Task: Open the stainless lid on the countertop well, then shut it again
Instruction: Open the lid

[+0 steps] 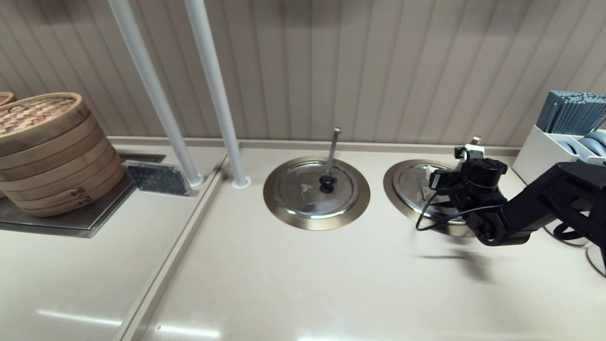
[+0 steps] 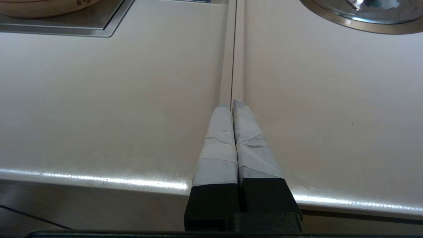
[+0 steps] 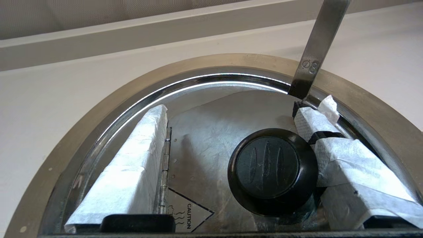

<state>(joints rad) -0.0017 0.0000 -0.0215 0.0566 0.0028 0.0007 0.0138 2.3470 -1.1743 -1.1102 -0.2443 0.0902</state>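
Stainless lid (image 3: 211, 132): seated in the countertop well (image 3: 99, 109), right of centre in the head view, under the right gripper (image 3: 231, 158). Fingers apart, taped pads either side of the black knob (image 3: 272, 170); one pad (image 3: 343, 158) touching the knob, the other (image 3: 132, 165) clear of it. Lid marked with a triangle reading "CAUTION". Slanted ladle rod (image 3: 317, 49) stamped "Ø8", rising at the far rim. Left gripper (image 2: 233, 132): fingers pressed together, well above the counter seam (image 2: 233, 49). Twin lid (image 1: 316, 189): centre frame. Bamboo steamers (image 1: 52, 151): far left. Chopstick holder (image 1: 563, 137): far right.
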